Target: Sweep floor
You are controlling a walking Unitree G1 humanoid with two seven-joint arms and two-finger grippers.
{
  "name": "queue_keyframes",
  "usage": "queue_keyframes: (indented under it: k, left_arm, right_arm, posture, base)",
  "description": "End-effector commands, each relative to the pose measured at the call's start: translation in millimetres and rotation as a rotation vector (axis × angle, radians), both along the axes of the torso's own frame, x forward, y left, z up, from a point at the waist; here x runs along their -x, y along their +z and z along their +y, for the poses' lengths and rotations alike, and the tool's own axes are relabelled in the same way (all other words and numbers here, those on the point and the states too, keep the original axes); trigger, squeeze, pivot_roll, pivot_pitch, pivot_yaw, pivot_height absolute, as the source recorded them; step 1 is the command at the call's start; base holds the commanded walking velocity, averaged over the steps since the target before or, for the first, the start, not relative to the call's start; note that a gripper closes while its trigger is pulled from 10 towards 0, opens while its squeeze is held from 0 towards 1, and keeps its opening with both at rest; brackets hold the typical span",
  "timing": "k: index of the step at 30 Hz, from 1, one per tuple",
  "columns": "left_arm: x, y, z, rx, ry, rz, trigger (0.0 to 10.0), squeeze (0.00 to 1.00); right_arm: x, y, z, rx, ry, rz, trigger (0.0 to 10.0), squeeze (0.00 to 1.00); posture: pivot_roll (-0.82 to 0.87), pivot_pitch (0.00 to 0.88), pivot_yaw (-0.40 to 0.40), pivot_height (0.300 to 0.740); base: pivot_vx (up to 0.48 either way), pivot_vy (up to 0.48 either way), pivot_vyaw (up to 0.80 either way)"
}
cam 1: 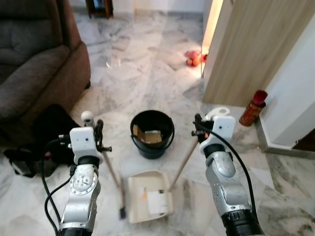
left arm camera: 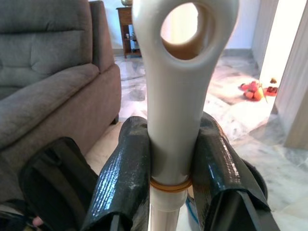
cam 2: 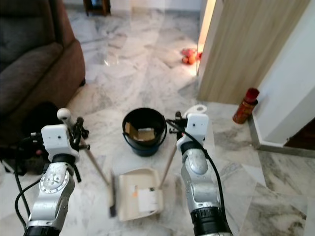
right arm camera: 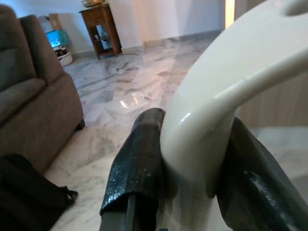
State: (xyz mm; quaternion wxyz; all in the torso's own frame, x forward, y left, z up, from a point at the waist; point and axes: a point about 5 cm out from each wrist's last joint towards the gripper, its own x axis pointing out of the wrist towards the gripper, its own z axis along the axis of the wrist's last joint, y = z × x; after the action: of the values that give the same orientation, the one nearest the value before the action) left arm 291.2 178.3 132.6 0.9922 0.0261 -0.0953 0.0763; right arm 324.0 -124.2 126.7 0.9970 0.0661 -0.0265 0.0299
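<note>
Marble floor [cam 1: 147, 64]: slick; dustpan [cam 1: 149, 195] lies near, before bucket [cam 1: 152, 132], paper scraps in both.
Risk: pan may skid, or tip and spill scraps, if lifted unevenly.
Left gripper [left arm camera: 168, 163]: clamped on broom [cam 1: 112, 169] handle top.
Right gripper [right arm camera: 187, 163]: clamped on dustpan's handle grip.

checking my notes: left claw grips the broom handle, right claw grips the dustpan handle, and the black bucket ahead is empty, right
Not quite: the black bucket holds cardboard scraps, as the left eye view shows. The left claw does grip the broom handle, and the right claw the dustpan handle.
</note>
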Motion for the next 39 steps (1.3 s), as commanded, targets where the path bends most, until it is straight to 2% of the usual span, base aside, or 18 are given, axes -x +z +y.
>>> queue_keyframes:
  k: [1, 7, 16, 19, 21, 23, 26, 29, 32, 39]
  left_arm:
    - [-0.7, 8.3, -4.0, 0.007, -0.014, -0.041, 10.0, 0.0]
    - [-1.0, 8.7, -5.6, 0.007, -0.034, -0.048, 10.0, 0.0]
    - [1.1, 7.7, -8.3, 0.006, -0.062, -0.053, 10.0, 0.0]
    - [10.5, -1.0, 9.0, -0.053, -0.012, -0.026, 10.0, 0.0]
    - [11.3, -1.7, 10.5, -0.06, -0.008, -0.023, 10.0, 0.0]
    - [21.0, -5.8, 21.2, -0.149, 0.015, -0.015, 10.0, 0.0]
    - [34.3, -11.5, 35.4, -0.17, 0.07, 0.007, 10.0, 0.0]
    - [40.3, -12.9, 42.1, -0.178, 0.1, 0.013, 10.0, 0.0]
    - [43.0, -14.8, 45.3, -0.182, 0.112, 0.019, 10.0, 0.0]
    - [37.3, -14.9, 38.1, -0.173, 0.098, 0.02, 10.0, 0.0]
  right_arm:
    - [-0.1, 8.6, -2.7, -0.012, -0.011, -0.043, 10.0, 0.0]
    - [0.4, 8.4, -1.2, -0.012, -0.011, -0.045, 10.0, 0.0]
    - [-0.2, 9.0, -2.5, -0.014, -0.015, -0.047, 10.0, 0.0]
    - [0.1, 10.1, -4.3, -0.01, -0.024, -0.052, 10.0, 0.0]
    - [0.1, 10.2, -4.5, -0.01, -0.025, -0.053, 10.0, 0.0]
    - [-0.2, 10.7, -6.1, -0.009, -0.029, -0.055, 10.0, 0.0]
    - [-0.3, 11.4, -7.9, -0.009, -0.032, -0.057, 10.0, 0.0]
    - [-0.4, 11.7, -8.4, -0.007, -0.033, -0.059, 10.0, 0.0]
    - [-1.0, 14.6, -9.1, -0.01, -0.032, -0.068, 10.0, 0.0]
    - [1.7, 37.1, -9.2, -0.003, 0.027, -0.164, 10.0, 0.0]
  posture:
    - [0.11, 0.106, 0.035, 0.74]
    - [0.11, 0.097, 0.039, 0.74]
    - [0.11, 0.106, 0.041, 0.74]
    - [0.11, 0.106, 0.041, 0.74]
    - [0.11, 0.106, 0.041, 0.74]
    - [0.11, 0.106, 0.041, 0.74]
    - [0.12, 0.107, 0.038, 0.74]
    - [0.12, 0.108, 0.036, 0.74]
    - [0.13, 0.109, 0.032, 0.74]
    - [0.12, 0.108, 0.031, 0.74]
  base:
    - [0.281, 0.0, 0.0]
    - [0.282, 0.0, 0.0]
    - [0.0, 0.0, 0.0]
    - [0.0, 0.0, 0.0]
    - [0.0, 0.0, 0.0]
    - [0.0, 0.0, 0.0]
    - [0.0, 0.0, 0.0]
    - [0.0, 0.0, 0.0]
    - [0.0, 0.0, 0.0]
    - [0.0, 0.0, 0.0]
